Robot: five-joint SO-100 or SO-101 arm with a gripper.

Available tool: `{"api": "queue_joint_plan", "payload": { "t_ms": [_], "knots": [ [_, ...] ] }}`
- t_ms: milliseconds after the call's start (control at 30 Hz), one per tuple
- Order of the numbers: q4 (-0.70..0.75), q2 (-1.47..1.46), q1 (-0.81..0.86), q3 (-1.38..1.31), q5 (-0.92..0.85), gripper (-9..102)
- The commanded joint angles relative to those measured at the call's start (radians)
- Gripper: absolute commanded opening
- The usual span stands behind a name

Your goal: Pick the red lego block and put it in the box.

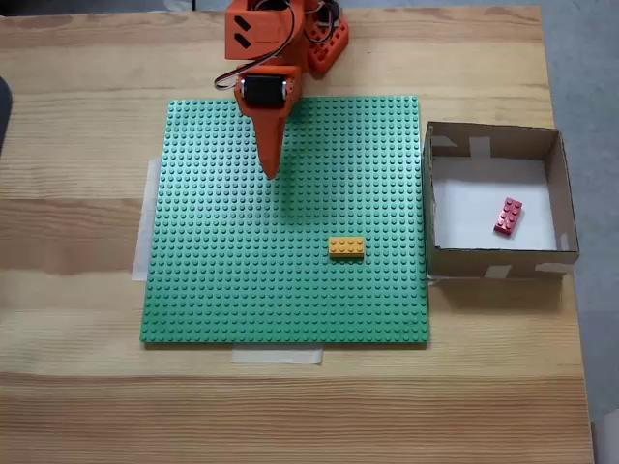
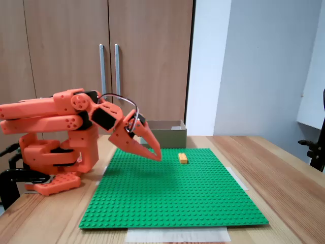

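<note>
A wooden table carries a green studded baseplate. Just beside the plate's right edge in the top-down fixed view sits the box. The orange arm's gripper hovers above the plate – fingers pressed together, holding nothing. An orange-yellow brick rests on the plate – the red lego block lies inside the box.

You had two lego bricks in view: one red lego block at about three o'clock, lying inside the box, and one orange-yellow brick just past centre toward five o'clock. There was one box, one green baseplate, one wooden table, and one orange arm with a single gripper at twelve o'clock. You also had two cabinet door handles behind.
</note>
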Motion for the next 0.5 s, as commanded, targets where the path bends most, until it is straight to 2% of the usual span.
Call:
{"api": "queue_joint_plan", "payload": {
  "t_ms": [0, 467],
  "knots": [
    [0.005, 0.008, 0.0, 0.011, -0.017, -1],
    [0.005, 0.008, 0.0, 0.011, -0.012, -1]
  ]
}}
